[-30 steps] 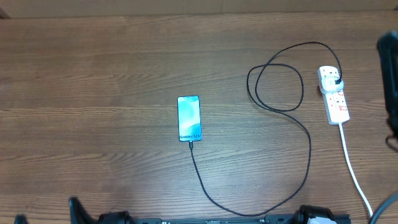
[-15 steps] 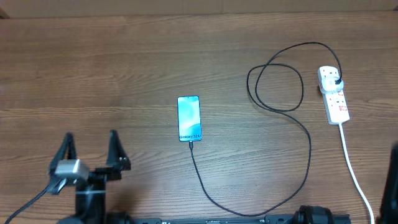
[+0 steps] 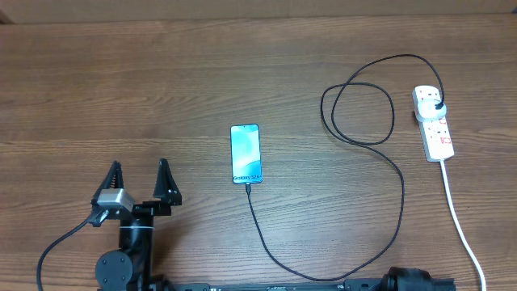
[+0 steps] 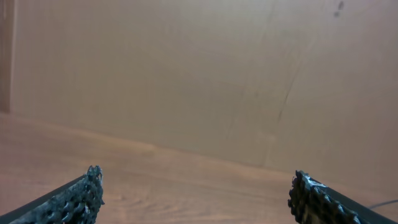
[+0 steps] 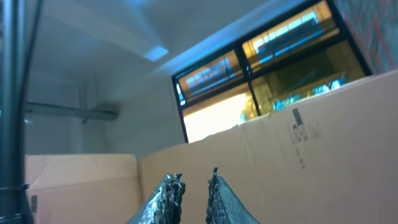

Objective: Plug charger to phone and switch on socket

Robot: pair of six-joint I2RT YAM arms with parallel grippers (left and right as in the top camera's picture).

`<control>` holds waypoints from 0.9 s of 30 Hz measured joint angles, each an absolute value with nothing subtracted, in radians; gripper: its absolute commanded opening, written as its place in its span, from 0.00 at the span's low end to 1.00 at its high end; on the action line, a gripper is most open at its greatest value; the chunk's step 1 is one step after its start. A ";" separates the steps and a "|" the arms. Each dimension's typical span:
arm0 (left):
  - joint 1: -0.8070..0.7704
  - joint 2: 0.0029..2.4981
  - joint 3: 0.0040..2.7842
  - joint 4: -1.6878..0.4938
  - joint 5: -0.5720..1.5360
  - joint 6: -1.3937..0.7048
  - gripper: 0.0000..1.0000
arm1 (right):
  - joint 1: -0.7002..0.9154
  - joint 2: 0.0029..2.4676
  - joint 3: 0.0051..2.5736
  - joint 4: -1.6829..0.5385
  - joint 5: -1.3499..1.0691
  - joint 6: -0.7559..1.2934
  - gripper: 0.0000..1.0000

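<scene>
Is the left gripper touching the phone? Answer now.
No, the left gripper stands open above the table, clearly apart from the phone.

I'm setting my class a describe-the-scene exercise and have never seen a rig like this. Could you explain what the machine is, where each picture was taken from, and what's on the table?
It is a robot with two arms at a wooden table. One picture looks straight down from above; the other two come from a camera on each wrist. From above only the left hand shows, open wide and empty. On the table lies a phone with a lit screen. A black charger cable runs from its near end, through a loop, to a plug in a white power strip. The right hand points up towards a ceiling and a window, its fingers a narrow gap apart, holding nothing.
</scene>
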State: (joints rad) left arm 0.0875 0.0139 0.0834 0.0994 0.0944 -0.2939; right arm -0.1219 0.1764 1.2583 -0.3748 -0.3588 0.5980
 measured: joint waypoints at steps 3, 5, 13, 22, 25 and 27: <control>0.088 0.014 0.047 0.105 0.094 -0.303 1.00 | -0.124 0.144 1.255 -0.374 -0.325 0.598 0.18; 0.088 0.014 0.036 0.106 0.094 -0.309 1.00 | -0.124 0.132 1.254 -0.374 -0.314 0.593 0.18; 0.088 0.014 0.014 0.097 0.095 -0.313 0.99 | -0.124 0.088 1.253 -0.376 -0.297 0.582 0.19; 0.088 0.015 0.009 -0.065 0.106 -0.316 0.99 | -0.125 0.008 1.262 -0.381 -0.266 0.542 0.21; 0.088 0.015 0.009 -0.066 0.106 -0.316 1.00 | -0.125 0.008 1.260 -0.387 -0.255 0.534 0.27; 0.088 0.015 0.009 -0.066 0.106 -0.316 1.00 | -0.125 0.008 1.260 -0.386 -0.254 0.526 0.35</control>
